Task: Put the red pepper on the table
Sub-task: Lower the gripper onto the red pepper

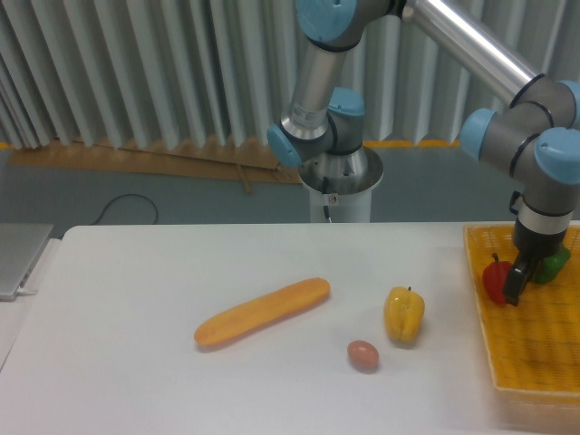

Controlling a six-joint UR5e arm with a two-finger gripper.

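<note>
Here the bench carries a basket at its right edge; inside sit the red pepper and a green pepper. The gripper is pressed beside the red pepper; whether it pinches, I cannot tell.

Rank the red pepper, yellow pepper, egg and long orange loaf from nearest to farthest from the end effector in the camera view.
1. Red pepper, in the basket, right against the end effector.
2. Yellow pepper, on the table to its left.
3. Egg, further left, toward the front.
4. Long orange loaf, farthest left.
</note>
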